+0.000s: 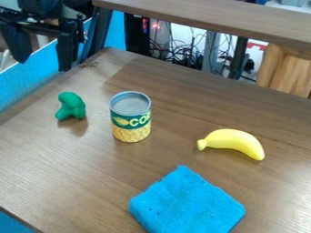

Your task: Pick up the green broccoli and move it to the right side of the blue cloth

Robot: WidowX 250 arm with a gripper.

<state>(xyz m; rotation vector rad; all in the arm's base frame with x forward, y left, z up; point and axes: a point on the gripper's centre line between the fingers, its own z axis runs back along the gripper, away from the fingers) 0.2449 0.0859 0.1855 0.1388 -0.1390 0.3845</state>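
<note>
Nearest the camera, a folded blue cloth [185, 205], lying flat on the brown wood-grain table [67, 173] with one corner pointing away. Beyond the cloth and toward the right of the view, a yellow toy banana [236, 141] on its side, curved, with its stem end toward the can. Farther back, just left of the view's middle, a corn can [130, 120], upright, with a grey top and a green and yellow label. On the can's left, apart from it, a small, lumpy green toy [71, 107]. Past the green toy, at the upper left, the black gripper [43, 66], hanging near the table's far left corner with fingers spread wide, released, nothing between them, nearest to the green toy but well apart from it. At the back, a wooden shelf [213, 19], with tangled cables [185, 59] behind and below.
</note>
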